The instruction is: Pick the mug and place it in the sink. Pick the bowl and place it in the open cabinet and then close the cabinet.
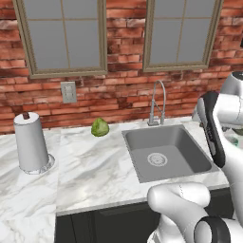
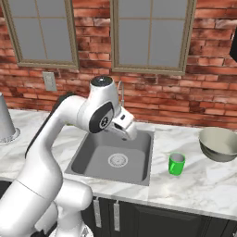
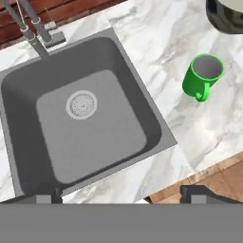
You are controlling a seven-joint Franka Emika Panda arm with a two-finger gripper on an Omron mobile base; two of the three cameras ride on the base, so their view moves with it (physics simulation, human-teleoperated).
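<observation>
One mug [image 3: 203, 75] beyond wide claw [image 3: 122, 195]

wall: red brick [image 1: 123, 95] | two grey-paned windows [image 1: 64, 33] | counter: white marble [image 1: 90, 166] | wood floor [image 3: 213, 182]

counter [image 2: 203, 185]: marble | on it: mug [image 2: 176, 164], bowl [image 2: 219, 144], paper towel roll [image 1: 31, 142]

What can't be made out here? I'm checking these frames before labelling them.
- Bowl: right base view's edge cuts its right side; hand view's top edge leaves just a sliver.
- Cabinet: a dark corner at the right base view's edge; door state unreadable.
- Mug: left base view, hidden behind the arm.
- Gripper: hand view shows only tips, spread wide.
</observation>
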